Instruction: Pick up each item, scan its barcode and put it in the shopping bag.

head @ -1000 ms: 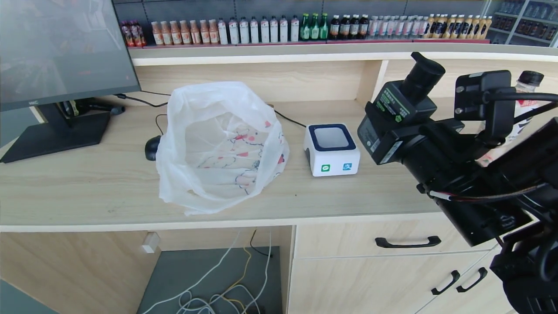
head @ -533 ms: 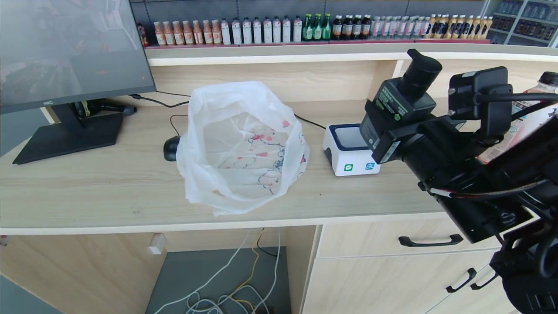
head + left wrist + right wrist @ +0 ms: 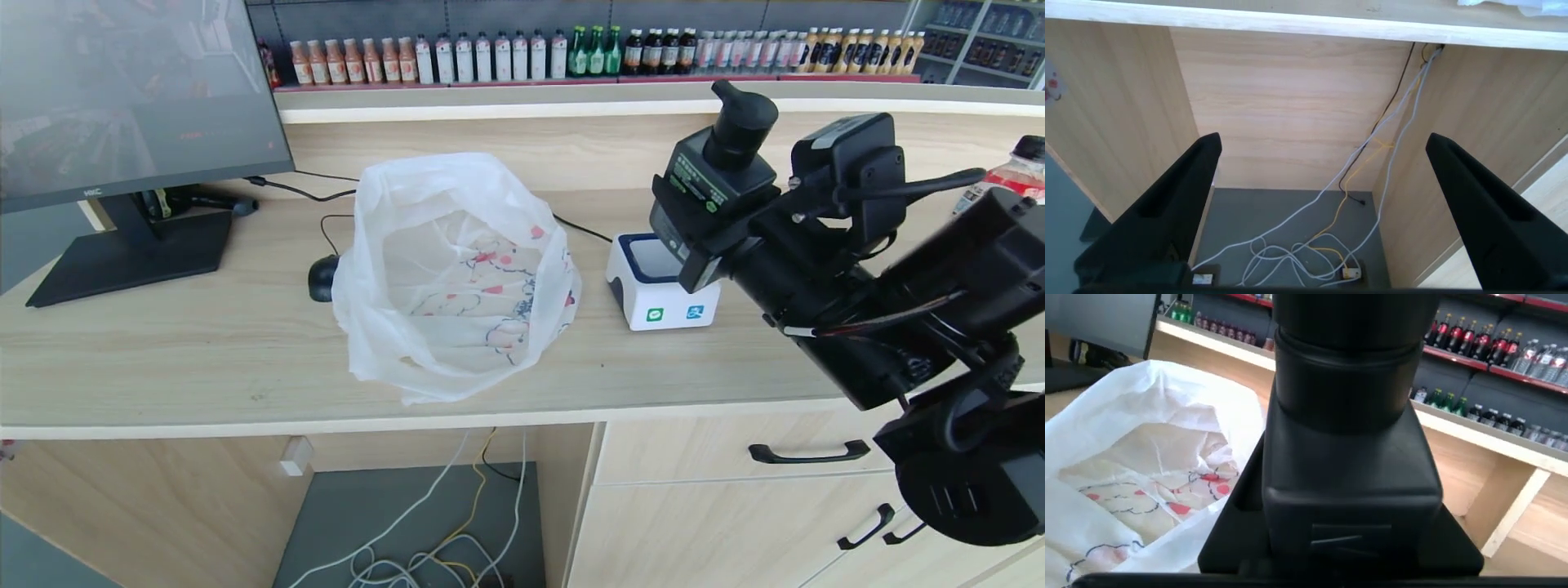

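My right gripper (image 3: 739, 253) is shut on a black bottle (image 3: 714, 175) with a round cap and a green label. It holds the bottle tilted just above the right side of the white scanner (image 3: 653, 298), whose dark window faces up. The same black bottle (image 3: 1347, 457) stands close in the right wrist view, with the bag (image 3: 1143, 474) behind it. The white shopping bag (image 3: 453, 278) stands open on the counter to the left of the scanner. My left gripper (image 3: 1323, 212) is open below the counter, facing loose cables on the floor.
A monitor (image 3: 122, 90) stands at the counter's left, and a black mouse (image 3: 322, 278) lies by the bag. Another bottle (image 3: 1008, 171) with a red label stands at the far right. A shelf of drinks (image 3: 571, 53) runs behind. Drawers (image 3: 804, 452) sit under the counter.
The head camera shifted early on. Since then my right arm has carried the black bottle to the left, over the scanner's right side. The bag and scanner stayed put.
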Robot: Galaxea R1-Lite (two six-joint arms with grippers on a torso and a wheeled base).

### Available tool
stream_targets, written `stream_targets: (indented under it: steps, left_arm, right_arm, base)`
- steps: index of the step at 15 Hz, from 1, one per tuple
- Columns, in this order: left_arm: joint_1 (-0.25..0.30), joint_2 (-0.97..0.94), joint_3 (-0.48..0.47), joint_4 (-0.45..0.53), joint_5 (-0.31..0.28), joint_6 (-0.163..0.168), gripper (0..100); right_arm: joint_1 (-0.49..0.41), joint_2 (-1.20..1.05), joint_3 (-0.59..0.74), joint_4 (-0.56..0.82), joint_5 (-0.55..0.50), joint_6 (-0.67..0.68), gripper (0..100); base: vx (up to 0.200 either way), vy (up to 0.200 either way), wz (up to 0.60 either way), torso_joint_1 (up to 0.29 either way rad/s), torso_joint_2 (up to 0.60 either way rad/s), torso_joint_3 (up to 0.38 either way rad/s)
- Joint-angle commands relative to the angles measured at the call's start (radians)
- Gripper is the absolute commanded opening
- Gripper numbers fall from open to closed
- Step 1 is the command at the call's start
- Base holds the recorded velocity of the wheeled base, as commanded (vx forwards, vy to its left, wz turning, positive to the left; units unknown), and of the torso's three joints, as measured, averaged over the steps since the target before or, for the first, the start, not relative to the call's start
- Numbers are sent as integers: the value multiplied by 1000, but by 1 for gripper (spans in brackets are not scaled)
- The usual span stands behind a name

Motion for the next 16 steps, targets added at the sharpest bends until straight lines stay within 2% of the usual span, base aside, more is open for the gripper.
stream_targets:
  steps: [1, 2, 3, 6, 9, 13, 16]
  left_arm:
    - [0, 0, 0, 0, 0, 0, 100]
    - [0, 0, 0, 0, 0, 0, 100]
    - [0, 0, 0, 0, 0, 0, 100]
    - [0, 0, 0, 0, 0, 0, 100]
    - [0, 0, 0, 0, -1, 0, 100]
    - [0, 0, 0, 0, 0, 0, 100]
    - [0, 0, 0, 0, 0, 0, 100]
  right_arm:
    - [-50, 35, -29, 0, 66, -30, 0]
    - [-77, 47, -40, 0, 118, -50, 0]
    - [-126, 64, -86, 0, 214, -93, 0]
    - [-175, 112, -184, 3, 276, -156, 0]
    - [-213, 135, -222, 51, 404, -277, 0]
    - [-224, 214, -250, 51, 554, -371, 0]
    - [-231, 237, -248, 51, 597, -412, 0]
  base:
    - [0, 0, 0, 0, 0, 0]
    - [0, 0, 0, 0, 0, 0]
    - [0, 0, 0, 0, 0, 0]
    - [0, 0, 0, 0, 0, 0]
    - [0, 0, 0, 0, 0, 0]
    - [0, 0, 0, 0, 0, 0]
    - [0, 0, 0, 0, 0, 0]
